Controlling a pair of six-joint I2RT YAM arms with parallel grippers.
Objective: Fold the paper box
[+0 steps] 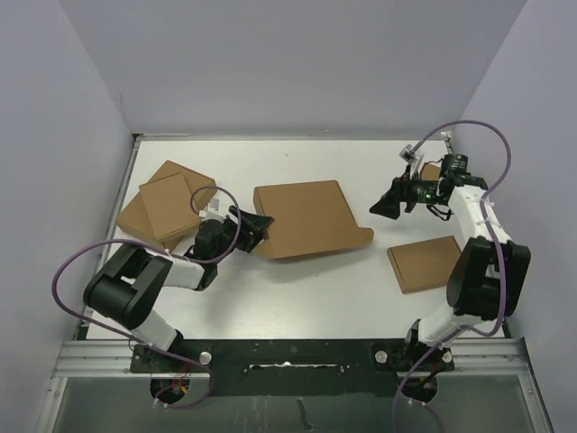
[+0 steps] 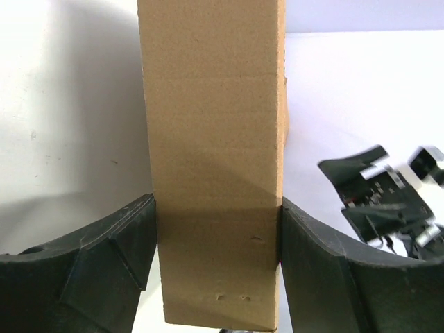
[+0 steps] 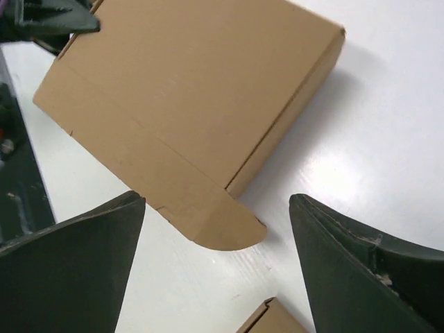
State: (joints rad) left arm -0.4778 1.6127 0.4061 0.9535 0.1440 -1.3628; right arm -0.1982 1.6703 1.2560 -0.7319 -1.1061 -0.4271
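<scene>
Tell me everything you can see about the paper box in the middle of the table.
The paper box is plain brown cardboard, folded into a shallow closed shape, lying on the white table. A rounded tab sticks out at its near right corner. The left gripper clamps its left edge, a finger against each side.

- The paper box (image 2: 215,139) runs off the top of the left wrist view, so its far end goes unseen there.
- The left claw (image 2: 216,208) has both fingers cut by that view's bottom edge.
- The right claw (image 2: 357,191) appears blurred there, clipped at the right edge.
- Only a corner of a flat box (image 3: 267,318) shows at the right wrist view's bottom edge.
- From above, a small cardboard piece (image 1: 432,171) lies mostly hidden behind the right arm (image 1: 473,216).
</scene>
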